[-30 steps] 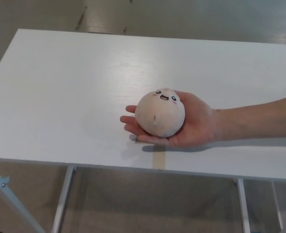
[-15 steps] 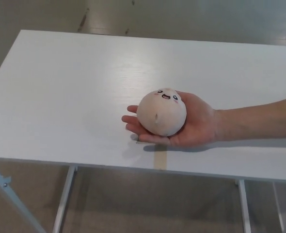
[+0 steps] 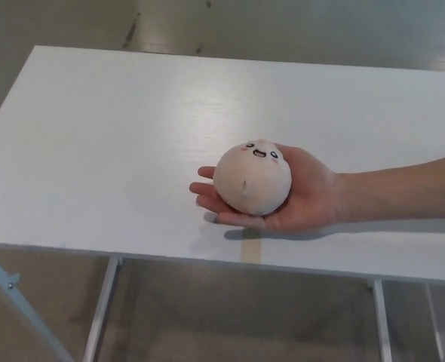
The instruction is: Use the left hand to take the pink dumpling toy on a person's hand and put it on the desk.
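1. We see a white desk [image 3: 117, 143] filling most of the view, its top bare apart from a person's hand [image 3: 302, 200] and what it carries
2. At 6 o'clock from the hand a small tan strip [image 3: 250, 247], perhaps tape, lies at the desk's near edge
3. Metal legs [image 3: 102, 309] show below the near edge, and grey floor [image 3: 298, 23] lies beyond the far edge at 12 o'clock
4. Nothing stands between the toy and the open desk top toward 9 o'clock
5. The person's hand is palm up and cupped just above the desk, right of the middle, and it serves as the only holder here
6. In that palm sits the toy [image 3: 252, 178], a round pale pink dumpling with a small smiling face turned toward 12 o'clock and a crease on its near side
7. The fingertips stick out from under the toy toward 9 o'clock
8. The forearm [image 3: 403, 188] runs off the frame at 3 o'clock, so the rest of the person is cut off
9. We cannot tell whether the back of the hand touches the desk, as only a thin shadow shows beneath it
10. Neither robot hand appears in the frame, so we cannot tell how their fingers stand
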Robot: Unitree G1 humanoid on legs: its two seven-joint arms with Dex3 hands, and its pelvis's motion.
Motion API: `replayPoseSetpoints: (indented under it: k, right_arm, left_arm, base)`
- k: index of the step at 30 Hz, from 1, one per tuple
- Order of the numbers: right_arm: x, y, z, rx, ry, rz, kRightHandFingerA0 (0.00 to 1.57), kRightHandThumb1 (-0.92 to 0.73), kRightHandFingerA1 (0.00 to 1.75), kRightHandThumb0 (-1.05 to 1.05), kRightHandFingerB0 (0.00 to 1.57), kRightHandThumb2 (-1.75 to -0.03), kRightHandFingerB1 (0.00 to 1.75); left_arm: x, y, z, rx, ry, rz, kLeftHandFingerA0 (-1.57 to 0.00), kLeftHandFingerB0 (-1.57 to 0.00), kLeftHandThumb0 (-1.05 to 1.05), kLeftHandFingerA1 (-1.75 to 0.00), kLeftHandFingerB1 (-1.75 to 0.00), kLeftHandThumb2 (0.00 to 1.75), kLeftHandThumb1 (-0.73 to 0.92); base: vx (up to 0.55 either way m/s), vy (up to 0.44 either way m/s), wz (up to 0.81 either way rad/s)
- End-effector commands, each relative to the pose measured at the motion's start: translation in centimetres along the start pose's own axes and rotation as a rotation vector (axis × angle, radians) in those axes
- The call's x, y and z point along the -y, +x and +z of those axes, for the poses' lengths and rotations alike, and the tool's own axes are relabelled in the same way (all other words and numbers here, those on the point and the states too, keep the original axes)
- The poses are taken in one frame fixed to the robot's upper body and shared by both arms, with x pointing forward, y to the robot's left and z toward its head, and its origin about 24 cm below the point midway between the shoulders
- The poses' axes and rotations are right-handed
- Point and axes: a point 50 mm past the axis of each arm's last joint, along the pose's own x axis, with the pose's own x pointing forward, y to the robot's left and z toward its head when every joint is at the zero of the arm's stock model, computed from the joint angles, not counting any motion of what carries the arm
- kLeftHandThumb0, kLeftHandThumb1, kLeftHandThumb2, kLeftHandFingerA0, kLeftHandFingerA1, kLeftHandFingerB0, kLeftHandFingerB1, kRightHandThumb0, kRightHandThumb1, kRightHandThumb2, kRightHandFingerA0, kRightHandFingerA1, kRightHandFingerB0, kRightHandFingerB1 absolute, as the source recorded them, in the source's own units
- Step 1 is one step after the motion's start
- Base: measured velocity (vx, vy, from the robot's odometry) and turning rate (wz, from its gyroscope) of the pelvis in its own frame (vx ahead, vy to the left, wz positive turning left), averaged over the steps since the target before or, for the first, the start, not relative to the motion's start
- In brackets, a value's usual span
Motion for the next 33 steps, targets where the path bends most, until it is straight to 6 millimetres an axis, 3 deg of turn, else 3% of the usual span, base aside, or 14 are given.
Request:
replayPoseSetpoints:
  k: [1, 4, 5, 6, 9, 13, 21, 24, 25, 27, 28, 29, 30, 33]
  right_arm:
    - [0.4, 0.1, 0.3, -0.003, -0.025, 0.003, 0.71, -0.67, 0.48, -0.15, 0.52, -0.60, 0.41]
    - [0.4, 0.1, 0.4, 0.001, -0.033, 0.004, 0.71, -0.67, 0.48, -0.16, 0.52, -0.60, 0.41]
    - [0.4, 0.1, 0.5, 0.004, -0.036, 0.007, 0.71, -0.67, 0.48, -0.16, 0.52, -0.60, 0.41]
    - [0.4, 0.1, 0.5, 0.005, -0.037, 0.008, 0.71, -0.67, 0.48, -0.16, 0.52, -0.60, 0.41]
    - [0.4, 0.1, 0.6, 0.006, -0.040, 0.008, 0.70, -0.67, 0.47, -0.15, 0.52, -0.60, 0.41]
    - [0.4, 0.1, 0.7, 0.014, -0.042, 0.015, 0.69, -0.67, 0.47, -0.15, 0.51, -0.60, 0.41]
    - [0.3, 0.2, 1.2, 0.031, -0.034, 0.017, 0.70, -0.67, 0.48, -0.15, 0.52, -0.60, 0.41]
    - [0.3, 0.2, 1.3, 0.032, -0.034, 0.017, 0.70, -0.67, 0.48, -0.15, 0.52, -0.60, 0.41]
    - [0.2, 0.2, 1.4, 0.032, -0.034, 0.017, 0.70, -0.67, 0.48, -0.15, 0.51, -0.60, 0.41]
    - [0.2, 0.2, 1.4, 0.032, -0.034, 0.016, 0.70, -0.67, 0.47, -0.15, 0.51, -0.60, 0.41]
    - [0.1, 0.2, 1.4, 0.033, -0.036, 0.015, 0.70, -0.67, 0.47, -0.15, 0.51, -0.60, 0.41]
    - [0.1, 0.2, 1.5, 0.034, -0.037, 0.014, 0.70, -0.67, 0.47, -0.15, 0.51, -0.60, 0.41]
    - [0.1, 0.2, 1.5, 0.036, -0.034, 0.017, 0.69, -0.67, 0.47, -0.15, 0.51, -0.60, 0.41]
    - [0.0, 0.2, 1.5, 0.038, -0.036, 0.022, 0.69, -0.67, 0.47, -0.15, 0.50, -0.60, 0.41]
  left_arm:
    - [0.8, 8.7, 11.1, 0.514, 0.100, -0.216, -0.27, -0.24, -0.60, -0.33, -0.29, 0.55, 0.44]
    - [1.6, 10.5, 11.4, 0.508, 0.106, -0.250, -0.27, -0.24, -0.60, -0.33, -0.29, 0.55, 0.44]
    - [2.5, 12.3, 11.7, 0.499, 0.112, -0.284, -0.28, -0.23, -0.59, -0.33, -0.29, 0.55, 0.44]
    - [2.9, 13.1, 11.7, 0.492, 0.119, -0.299, -0.23, -0.19, -0.63, -0.40, -0.36, 0.69, 0.39]
    - [5.0, 16.3, 11.8, 0.459, 0.142, -0.356, -0.23, -0.19, -0.63, -0.40, -0.36, 0.69, 0.39]
    - [7.3, 18.2, 11.2, 0.402, 0.166, -0.419, -0.23, -0.17, -0.64, -0.40, -0.36, 0.70, 0.39]
    - [12.0, 20.8, 10.0, 0.276, 0.242, -0.542, -0.21, -0.14, -0.65, -0.39, -0.35, 0.70, 0.39]
    - [12.5, 21.2, 9.9, 0.260, 0.256, -0.555, -0.20, -0.14, -0.65, -0.39, -0.35, 0.70, 0.39]
    - [14.3, 21.9, 9.7, 0.212, 0.305, -0.617, -0.07, -0.06, -0.31, -0.51, -0.50, 0.81, 0.17]
    - [14.8, 22.2, 9.6, 0.196, 0.320, -0.636, -0.06, -0.05, -0.31, -0.50, -0.49, 0.81, 0.17]
    - [15.2, 22.3, 9.5, 0.187, 0.325, -0.648, -0.19, -0.17, -0.67, -0.30, -0.27, 0.55, 0.46]
    - [15.6, 22.4, 9.4, 0.174, 0.334, -0.664, -0.19, -0.17, -0.67, -0.30, -0.27, 0.55, 0.46]
    - [16.3, 22.5, 9.2, 0.162, 0.353, -0.689, 0.00, 0.00, -0.34, -0.49, -0.47, 0.81, 0.16]
    - [18.2, 22.5, 8.5, 0.113, 0.380, -0.742, 0.00, 0.00, -0.35, -0.49, -0.47, 0.81, 0.15]
  base:
    - [0.00, 0.000, 0.00]
    - [0.00, 0.000, 0.00]
    - [0.00, 0.000, 0.00]
    - [0.00, 0.000, 0.00]
    - [0.00, 0.000, 0.00]
    - [0.00, 0.000, 0.00]
    - [0.00, 0.000, 0.00]
    - [0.00, 0.000, 0.00]
    - [0.00, 0.000, 0.00]
    - [0.00, 0.000, 0.00]
    - [0.00, 0.000, 0.00]
    - [0.00, 0.000, 0.00]
    - [0.00, 0.000, 0.00]
    - [0.00, 0.000, 0.00]
